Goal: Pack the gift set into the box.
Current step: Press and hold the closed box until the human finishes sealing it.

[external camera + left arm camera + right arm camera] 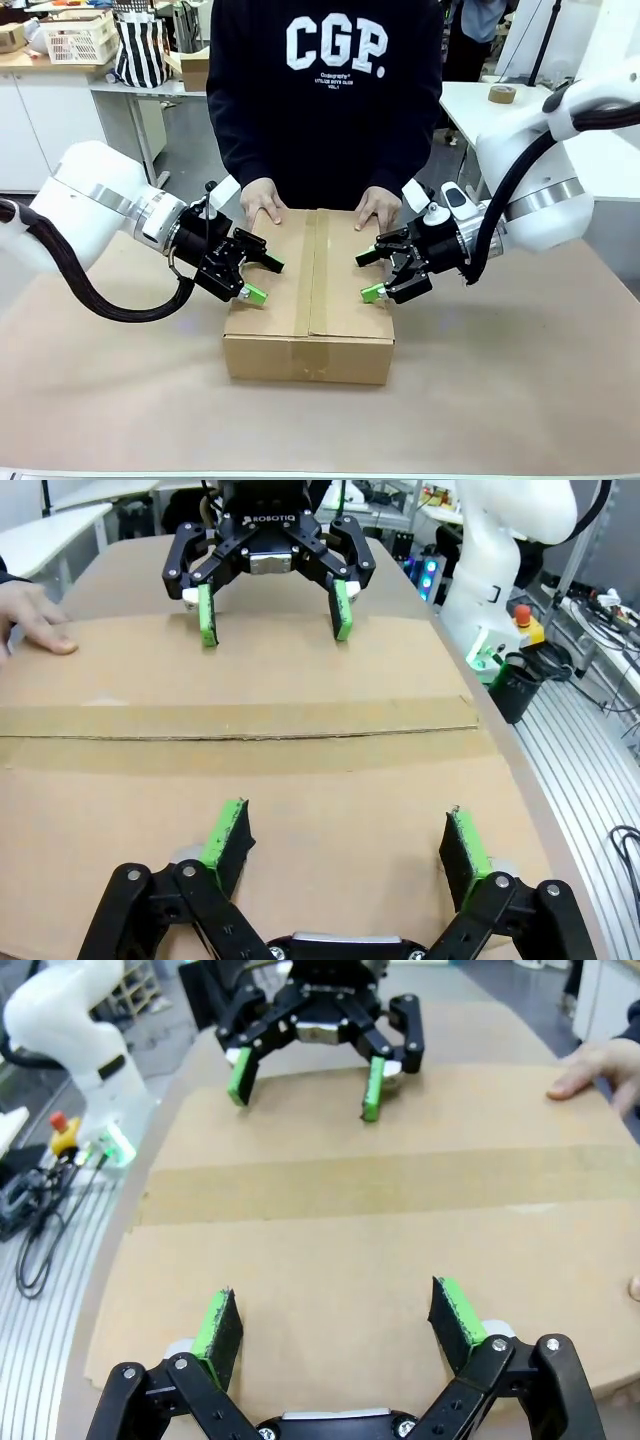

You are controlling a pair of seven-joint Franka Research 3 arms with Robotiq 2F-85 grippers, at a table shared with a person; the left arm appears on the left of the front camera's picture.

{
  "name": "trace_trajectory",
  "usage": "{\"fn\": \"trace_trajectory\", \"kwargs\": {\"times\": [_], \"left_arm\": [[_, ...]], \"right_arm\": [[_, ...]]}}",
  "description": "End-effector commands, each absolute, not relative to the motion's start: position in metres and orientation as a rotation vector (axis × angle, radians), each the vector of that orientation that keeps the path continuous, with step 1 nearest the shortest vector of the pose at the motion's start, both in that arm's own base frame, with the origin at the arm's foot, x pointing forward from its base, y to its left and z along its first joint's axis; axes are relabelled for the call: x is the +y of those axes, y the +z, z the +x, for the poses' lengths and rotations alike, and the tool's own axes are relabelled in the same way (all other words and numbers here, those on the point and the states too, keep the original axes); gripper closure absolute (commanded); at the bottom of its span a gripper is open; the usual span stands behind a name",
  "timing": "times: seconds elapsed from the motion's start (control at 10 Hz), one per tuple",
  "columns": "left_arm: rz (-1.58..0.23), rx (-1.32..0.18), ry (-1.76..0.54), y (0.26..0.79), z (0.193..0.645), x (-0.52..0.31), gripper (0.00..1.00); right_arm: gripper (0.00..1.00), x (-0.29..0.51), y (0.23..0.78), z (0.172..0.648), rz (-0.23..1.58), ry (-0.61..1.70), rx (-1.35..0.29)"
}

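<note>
Nearest you, the box [310,300] sits in the middle of the surface [520,380], its front face turned to the robot's side. All flaps are down. A centre seam runs from the near edge to the far edge, and the strip along it and down the front face reads as tape.

The left pincer [265,279] stands at the box's left top edge and the right pincer [368,275] at its right top edge. Each has its fingers spread apart, is holding nothing, and points inward at the other across the lid. You cannot tell from these views whether the lower green pads touch the cardboard.

The relation that matters: the box lies between the two pincers, about equally near to each. Its long axis appears to follow the seam, crosswise to both lines of reach. Judged from this, any press or hold on the flaps falls to both arms alike.

At the far edge, the person's two hands [262,203] rest flat on the lid, one either side of the seam.

Hidden: the shut flaps cover the interior, so you cannot confirm that the gift set lies inside. Packing looks near its close, though that is inference.
</note>
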State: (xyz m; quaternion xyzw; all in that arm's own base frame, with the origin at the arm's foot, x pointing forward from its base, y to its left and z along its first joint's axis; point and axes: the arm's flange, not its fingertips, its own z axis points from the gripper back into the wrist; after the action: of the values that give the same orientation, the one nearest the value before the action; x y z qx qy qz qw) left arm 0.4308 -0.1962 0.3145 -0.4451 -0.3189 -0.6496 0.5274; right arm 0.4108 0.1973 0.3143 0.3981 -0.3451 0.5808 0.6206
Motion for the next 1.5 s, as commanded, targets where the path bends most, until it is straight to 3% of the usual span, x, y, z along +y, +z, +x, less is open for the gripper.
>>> {"fn": "trace_trajectory", "kwargs": {"times": [0.0,0.2,0.3,1.4], "left_arm": [[-1.025,-0.752,-1.537,0.307,0.428,-0.194,0.0],[-0.973,-0.766,-1.528,0.305,0.43,-0.193,0.0],[-1.03,-0.755,-1.504,0.304,0.431,-0.195,0.0],[-1.044,-0.767,-1.55,0.315,0.433,-0.195,0.0]], "right_arm": [[0.0,0.202,0.304,0.416,0.853,1.292,-0.808],[0.0,0.2,0.304,0.417,0.777,1.296,-0.838],[0.0,0.196,0.314,0.414,0.895,1.307,-0.808],[0.0,0.196,0.314,0.414,0.895,1.307,-0.808]]}}
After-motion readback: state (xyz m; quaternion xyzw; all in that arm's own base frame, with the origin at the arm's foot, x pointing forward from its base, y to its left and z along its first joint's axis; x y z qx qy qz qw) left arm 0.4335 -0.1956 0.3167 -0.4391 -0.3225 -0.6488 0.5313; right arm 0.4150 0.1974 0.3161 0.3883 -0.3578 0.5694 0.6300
